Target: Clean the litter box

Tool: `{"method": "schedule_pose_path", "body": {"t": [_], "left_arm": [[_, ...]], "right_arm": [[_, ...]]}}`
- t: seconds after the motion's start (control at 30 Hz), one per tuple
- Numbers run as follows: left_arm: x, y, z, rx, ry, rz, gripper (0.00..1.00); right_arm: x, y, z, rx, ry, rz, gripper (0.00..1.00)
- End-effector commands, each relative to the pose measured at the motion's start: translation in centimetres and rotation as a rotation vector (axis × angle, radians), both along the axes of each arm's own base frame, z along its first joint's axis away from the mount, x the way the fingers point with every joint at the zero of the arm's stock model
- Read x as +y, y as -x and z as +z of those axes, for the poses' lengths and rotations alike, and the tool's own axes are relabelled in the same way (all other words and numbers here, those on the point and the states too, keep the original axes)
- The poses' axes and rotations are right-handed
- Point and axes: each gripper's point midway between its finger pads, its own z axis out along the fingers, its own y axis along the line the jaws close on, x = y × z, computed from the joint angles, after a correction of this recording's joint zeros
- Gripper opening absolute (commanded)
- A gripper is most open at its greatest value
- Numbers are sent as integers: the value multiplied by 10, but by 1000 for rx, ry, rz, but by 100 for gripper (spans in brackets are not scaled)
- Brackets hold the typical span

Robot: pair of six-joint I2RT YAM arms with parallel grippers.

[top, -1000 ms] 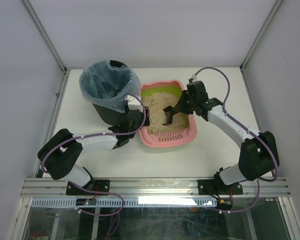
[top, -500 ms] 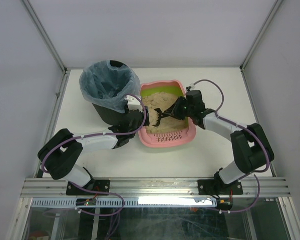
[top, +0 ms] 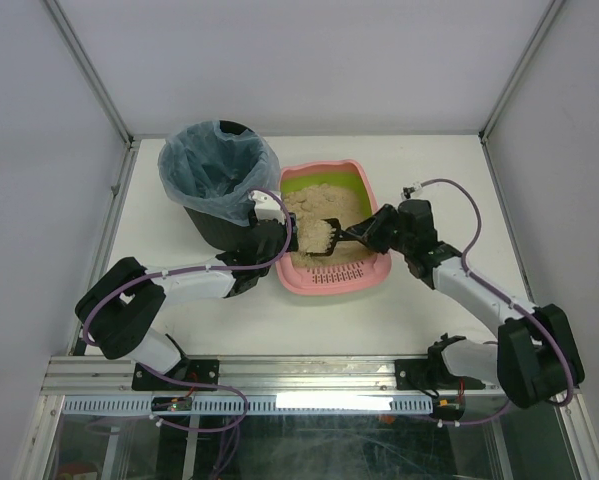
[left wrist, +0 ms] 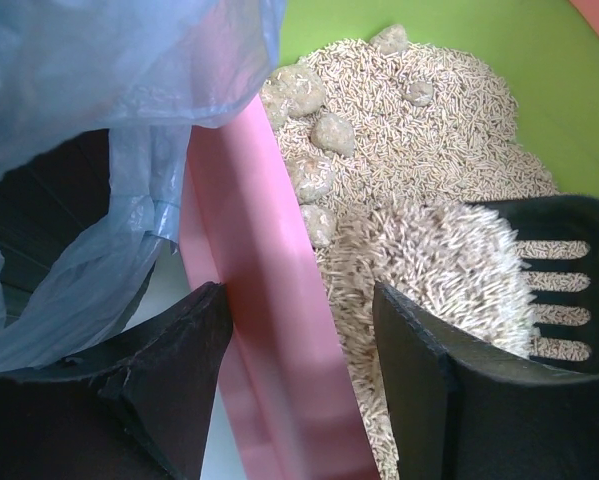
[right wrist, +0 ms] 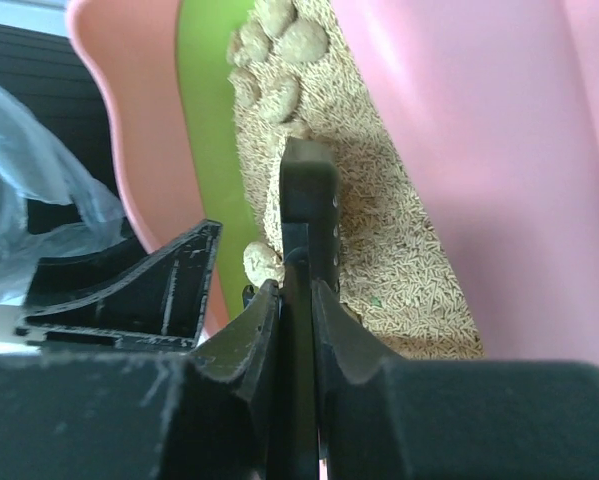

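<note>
The litter box [top: 331, 284] sits on the white table [top: 429, 180] a little behind its middle, its left wall just beside the black bin [top: 211, 226] with the blue bag [top: 214, 160]. The slotted ledge faces the arms, and tan litter [top: 324, 205] fills the tray inside the green rim.

The left gripper [top: 276, 232] stands astride that left wall. In the left wrist view the pink wall [left wrist: 269, 330] runs up between the two black fingers – one finger [left wrist: 169, 360] outside, next to the bag, the other [left wrist: 459, 390] inside over the litter. The jaws are apart: the outer finger looks to touch the wall, while a strip of litter shows between the wall and the inner finger, so it is not clamped.

The right gripper [top: 367, 234] reaches in over the right rim and is pinched tight on the handle of the black scoop [top: 321, 238]. The right wrist view shows the handle [right wrist: 307, 190] edge-on, squeezed between the fingers. The scoop's slotted head [left wrist: 569, 215] carries a heaped mound of litter (pellets, pale and rice-like) just above the bed.

Several greyish clumps [left wrist: 331, 130] lie along the left wall towards the far end – the right wrist view shows them too [right wrist: 279, 95].
</note>
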Motion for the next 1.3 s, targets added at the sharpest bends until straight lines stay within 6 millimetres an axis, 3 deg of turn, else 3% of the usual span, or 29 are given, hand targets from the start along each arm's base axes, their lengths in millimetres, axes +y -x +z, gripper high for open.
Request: {"method": "schedule_pose_path", "body": {"t": [0.0, 0.33, 0.73, 0.83, 0.97, 1.07, 1.2, 1.27], "left_arm": [[-24, -2, 17, -25, 62, -66, 60], [-23, -2, 18, -28, 62, -63, 60], [-22, -2, 19, -29, 62, -62, 60], [-24, -2, 17, -24, 64, -68, 60], [-27, -2, 16, -17, 68, -76, 59], [-26, -1, 16, -17, 68, -73, 60], [-27, 0, 17, -16, 79, -79, 60], [-27, 0, 17, -15, 79, -79, 60]], "right_arm": [[-13, -11, 53, -157, -93, -83, 0], [-48, -3, 67, -239, -123, -172, 0], [-63, 7, 85, -332, -368, -150, 0], [-55, 10, 90, -327, -404, -67, 0], [-74, 9, 83, -296, -440, -156, 0], [-58, 16, 88, -289, -446, -26, 0], [-81, 12, 75, -257, -480, -156, 0], [-64, 17, 81, -267, -466, -49, 0]]}}
